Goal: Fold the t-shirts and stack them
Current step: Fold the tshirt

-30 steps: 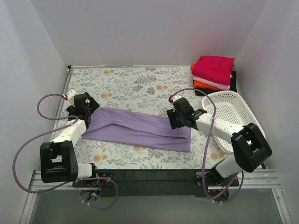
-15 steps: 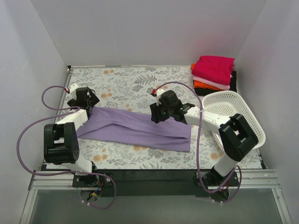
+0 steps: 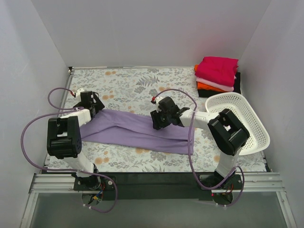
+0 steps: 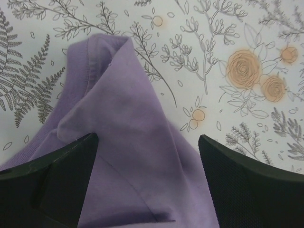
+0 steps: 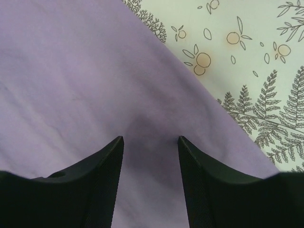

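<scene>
The lavender-purple t-shirt [image 3: 137, 130] lies as a long folded strip across the middle of the table. My left gripper [image 3: 95, 107] is open over its left end. In the left wrist view [image 4: 148, 138] the wide-spread fingers straddle the cloth [image 4: 128, 118], whose corner is folded over. My right gripper [image 3: 159, 119] is open over the strip's middle, near its far edge. In the right wrist view [image 5: 149, 138] its fingertips are low on the cloth [image 5: 71, 85]. Folded shirts are stacked at the back right: magenta [image 3: 217, 69] on top, then pale pink [image 3: 214, 81], orange [image 3: 207, 87] and black [image 3: 236, 85].
A white lattice basket [image 3: 240, 118] stands at the right, just in front of the stack and beside the right arm. Grey walls close the table on three sides. Purple cables loop off both arms.
My right gripper has moved left along the shirt, from its right end to its middle. My left gripper has moved down at the far edge of the left end.
</scene>
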Available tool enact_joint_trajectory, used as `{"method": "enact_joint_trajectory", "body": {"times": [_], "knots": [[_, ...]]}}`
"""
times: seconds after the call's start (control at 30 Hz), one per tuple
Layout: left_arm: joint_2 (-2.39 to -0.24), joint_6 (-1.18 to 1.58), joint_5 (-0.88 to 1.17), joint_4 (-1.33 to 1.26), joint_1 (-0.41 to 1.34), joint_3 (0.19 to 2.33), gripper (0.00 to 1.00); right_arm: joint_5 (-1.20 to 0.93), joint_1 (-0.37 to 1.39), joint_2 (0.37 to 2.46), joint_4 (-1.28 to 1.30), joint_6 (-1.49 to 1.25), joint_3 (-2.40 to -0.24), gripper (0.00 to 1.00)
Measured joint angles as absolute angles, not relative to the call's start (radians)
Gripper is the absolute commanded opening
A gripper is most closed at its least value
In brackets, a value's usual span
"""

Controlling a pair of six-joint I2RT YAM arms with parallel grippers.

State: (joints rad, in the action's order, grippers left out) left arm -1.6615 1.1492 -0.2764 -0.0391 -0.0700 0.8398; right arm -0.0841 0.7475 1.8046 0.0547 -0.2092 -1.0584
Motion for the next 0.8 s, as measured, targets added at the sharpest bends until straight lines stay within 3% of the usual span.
{"method": "enact_joint_trajectory", "body": {"times": [0.37,0.8], "knots": [[-1.665,1.172,-0.237,-0.047,-0.070,0.811,0.80,-0.055,0.675,1.859,0.020,-0.232,-1.094,0.45],[-1.481,1.201,-0.099,-0.082,0.029,0.724,0.81,-0.028,0.532,1.942,0.032,-0.172,-1.204,0.45]]}}
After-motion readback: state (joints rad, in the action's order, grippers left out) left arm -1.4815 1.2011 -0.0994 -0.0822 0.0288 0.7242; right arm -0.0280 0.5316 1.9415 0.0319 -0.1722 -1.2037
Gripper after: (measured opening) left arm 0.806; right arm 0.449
